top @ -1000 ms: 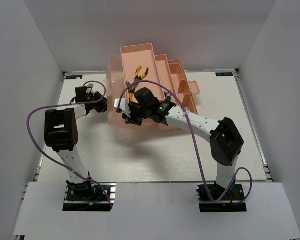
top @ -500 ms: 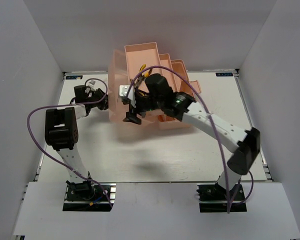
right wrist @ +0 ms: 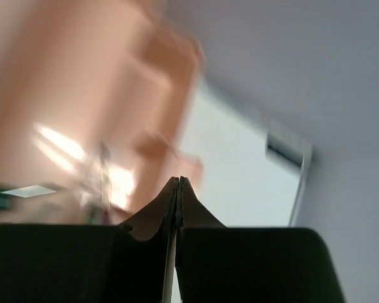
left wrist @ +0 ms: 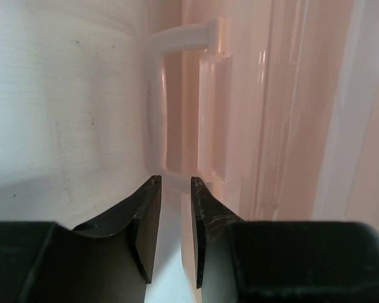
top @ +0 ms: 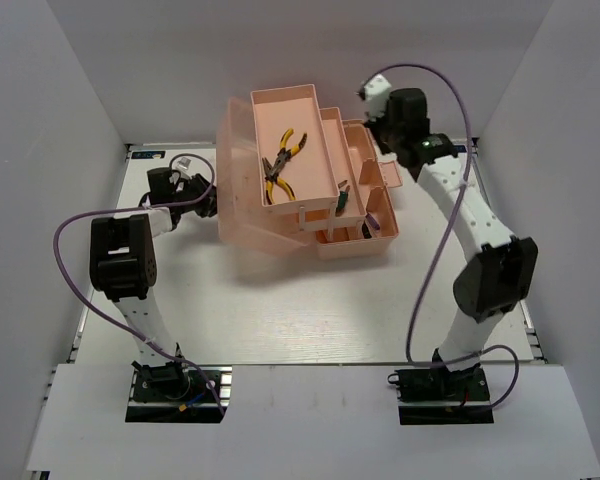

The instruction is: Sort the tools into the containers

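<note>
The salmon-pink toolbox (top: 250,215) stands open at the back middle of the table with its trays fanned out. Yellow-and-black pliers (top: 280,162) lie in the top tray. A green-handled screwdriver (top: 342,197) lies in the middle tray. My left gripper (top: 206,200) is at the lid's left side. In the left wrist view (left wrist: 175,180) its jaws stand slightly apart just short of the lid's moulded handle (left wrist: 177,101), with nothing between them. My right gripper (top: 388,118) is raised at the back right of the toolbox. In the blurred right wrist view (right wrist: 179,179) it is shut and empty.
The white table (top: 310,310) lies in front of the toolbox. White walls close in the back and both sides. A small dark item (top: 368,230) shows in the lowest tray, too small to identify. The blurred toolbox (right wrist: 82,95) fills the left of the right wrist view.
My right arm has swung from over the toolbox's front left up to the back right, uncovering the trays. The toolbox has shifted slightly. My left gripper has risen slightly.
</note>
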{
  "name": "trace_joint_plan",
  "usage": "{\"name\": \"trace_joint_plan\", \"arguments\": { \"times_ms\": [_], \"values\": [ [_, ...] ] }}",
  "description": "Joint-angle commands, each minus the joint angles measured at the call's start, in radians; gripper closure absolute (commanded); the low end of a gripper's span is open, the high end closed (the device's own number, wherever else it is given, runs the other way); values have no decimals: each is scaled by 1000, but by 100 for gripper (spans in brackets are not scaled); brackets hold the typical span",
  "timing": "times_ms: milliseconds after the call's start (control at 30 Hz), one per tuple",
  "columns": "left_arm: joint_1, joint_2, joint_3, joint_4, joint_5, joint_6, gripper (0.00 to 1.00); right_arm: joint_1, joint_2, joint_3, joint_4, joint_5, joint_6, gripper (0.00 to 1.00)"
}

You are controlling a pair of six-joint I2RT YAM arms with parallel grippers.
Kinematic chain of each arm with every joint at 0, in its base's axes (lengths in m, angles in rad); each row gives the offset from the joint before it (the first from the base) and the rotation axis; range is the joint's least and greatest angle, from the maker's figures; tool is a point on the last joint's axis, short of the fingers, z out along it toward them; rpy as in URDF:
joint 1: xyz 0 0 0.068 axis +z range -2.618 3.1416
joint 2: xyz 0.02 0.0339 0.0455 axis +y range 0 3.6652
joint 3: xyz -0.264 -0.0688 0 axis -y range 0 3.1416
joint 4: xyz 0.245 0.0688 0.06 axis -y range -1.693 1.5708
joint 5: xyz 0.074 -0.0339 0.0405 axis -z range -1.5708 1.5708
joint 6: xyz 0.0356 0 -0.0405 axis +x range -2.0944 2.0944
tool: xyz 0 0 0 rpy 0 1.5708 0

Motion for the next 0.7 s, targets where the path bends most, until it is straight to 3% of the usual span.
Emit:
{"name": "trace_joint_plan", "arguments": {
  "times_ms": [0,167,400,667],
  "values": [
    [-17,-42,68,24,57,-17,64,-165,72,-12,-292,66,169,100],
    [-17,-51,112,-16,57,-8,64,-285,181,-49,-391,-210,174,100],
    [-37,-82,158,-27,66,1,63,-317,303,11,-564,-543,129,98],
    [-121,-71,262,-37,106,-8,62,-316,323,4,-563,-764,164,93]
  ]
}}
